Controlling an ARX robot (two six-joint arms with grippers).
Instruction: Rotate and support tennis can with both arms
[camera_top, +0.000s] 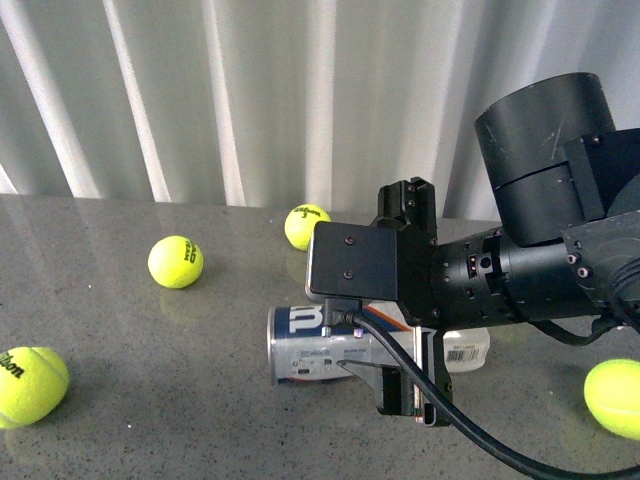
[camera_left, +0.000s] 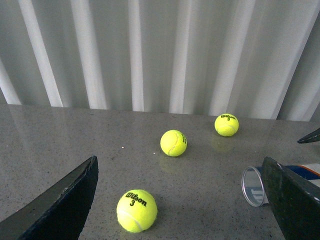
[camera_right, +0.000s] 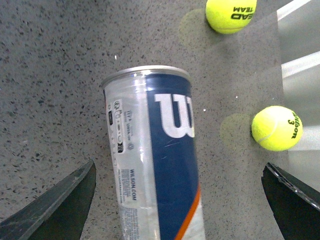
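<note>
The tennis can (camera_top: 320, 345) lies on its side on the grey table, its metal rim pointing left. My right gripper (camera_top: 405, 300) hangs over its middle, open, with one finger beyond the can and one in front of it. In the right wrist view the can (camera_right: 155, 155) runs between the spread fingers (camera_right: 55, 210), untouched by either. My left gripper (camera_left: 180, 210) is open and low over the table; the can's round end (camera_left: 254, 186) shows just inside one of its fingers (camera_left: 292, 200). The left arm is out of the front view.
Yellow tennis balls lie loose: one far left (camera_top: 30, 385), one at mid-left (camera_top: 175, 261), one behind the can (camera_top: 307, 226), one at the right edge (camera_top: 615, 398). A ball marked 3 (camera_left: 136, 210) sits between the left fingers. A pale folded curtain (camera_top: 250, 90) closes the back.
</note>
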